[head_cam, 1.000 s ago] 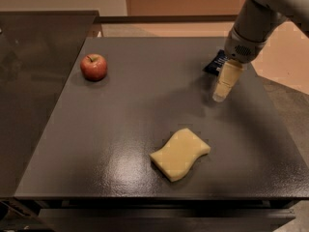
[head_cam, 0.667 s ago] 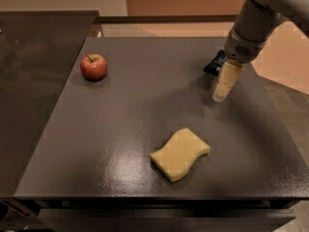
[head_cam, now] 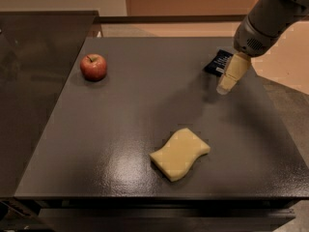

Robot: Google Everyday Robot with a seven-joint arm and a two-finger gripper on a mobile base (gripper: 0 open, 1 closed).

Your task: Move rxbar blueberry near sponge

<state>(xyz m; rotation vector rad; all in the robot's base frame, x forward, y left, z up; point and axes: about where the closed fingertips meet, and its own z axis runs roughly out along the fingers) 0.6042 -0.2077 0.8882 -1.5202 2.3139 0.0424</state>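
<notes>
The rxbar blueberry [head_cam: 217, 62] is a small dark bar with white text, lying flat near the far right of the dark table. My gripper [head_cam: 226, 83] hangs just in front of and to the right of it, above the table, and partly covers the bar's right end. The sponge [head_cam: 179, 153] is a pale yellow block with wavy sides. It lies near the front middle of the table, well apart from the bar and the gripper.
A red apple [head_cam: 93, 66] stands at the far left of the table [head_cam: 120, 129]. A second dark surface [head_cam: 34, 81] adjoins on the left. The table's front edge runs just below the sponge, its right edge close beyond the gripper.
My gripper has shifted slightly up and to the right, so a little more of the bar shows. The bar, sponge and apple have not moved.
</notes>
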